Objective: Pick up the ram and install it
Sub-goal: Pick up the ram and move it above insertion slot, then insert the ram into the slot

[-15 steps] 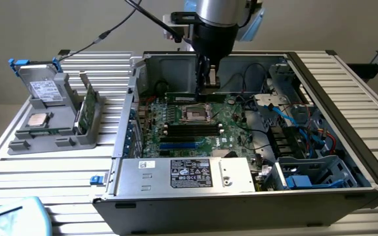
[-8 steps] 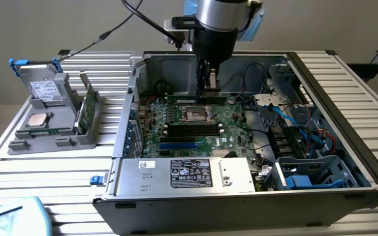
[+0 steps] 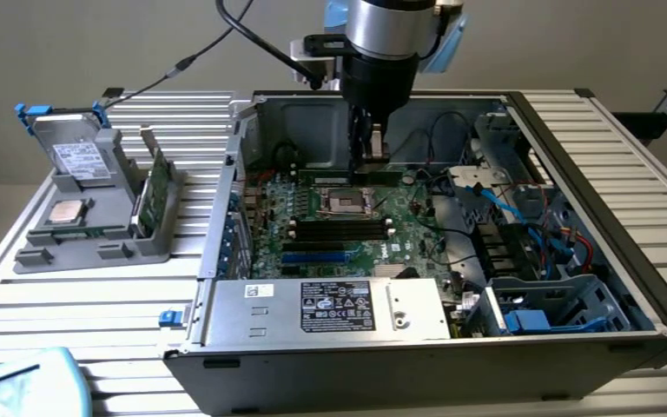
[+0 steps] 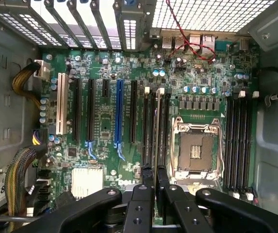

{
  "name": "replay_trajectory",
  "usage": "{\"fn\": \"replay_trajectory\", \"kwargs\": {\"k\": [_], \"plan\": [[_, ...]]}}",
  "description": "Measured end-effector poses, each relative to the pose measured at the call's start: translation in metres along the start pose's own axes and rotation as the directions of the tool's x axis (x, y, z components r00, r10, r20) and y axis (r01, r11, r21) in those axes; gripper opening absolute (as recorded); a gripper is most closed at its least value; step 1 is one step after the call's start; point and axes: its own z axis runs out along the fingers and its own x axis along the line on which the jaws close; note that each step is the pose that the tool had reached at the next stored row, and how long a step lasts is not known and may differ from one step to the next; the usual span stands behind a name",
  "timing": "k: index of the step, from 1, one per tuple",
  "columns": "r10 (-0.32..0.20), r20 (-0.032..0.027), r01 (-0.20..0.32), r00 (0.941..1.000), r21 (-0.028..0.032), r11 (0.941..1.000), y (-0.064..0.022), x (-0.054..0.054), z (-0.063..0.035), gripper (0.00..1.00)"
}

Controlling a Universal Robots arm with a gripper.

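Observation:
My gripper (image 3: 373, 158) reaches down into the open computer case (image 3: 611, 148), over the far part of the motherboard (image 3: 409, 230). In the wrist view its fingers (image 4: 143, 182) are shut on the ram (image 4: 156, 131). The ram shows edge-on there as a thin long strip. It lies along the black memory slots (image 4: 147, 126) beside the empty processor socket (image 4: 197, 148). Whether the ram touches a slot I cannot tell.
Outside the case, at the exterior view's left, a grey holder (image 3: 44, 252) carries a silver processor chip (image 3: 69, 211), a green card with a metal bracket (image 3: 154, 195) and a drive (image 3: 79, 158). The power supply (image 3: 327, 308) fills the case's near side. Cables (image 3: 519, 204) crowd its right.

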Motion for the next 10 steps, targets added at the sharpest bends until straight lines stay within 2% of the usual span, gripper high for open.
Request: {"fn": "replay_trajectory", "kwargs": {"k": [10], "plan": [[0.000,0.0001,0.000,1.0000,-0.0001,1.0000,0.0000,0.0000,0.0000,0.14]]}}
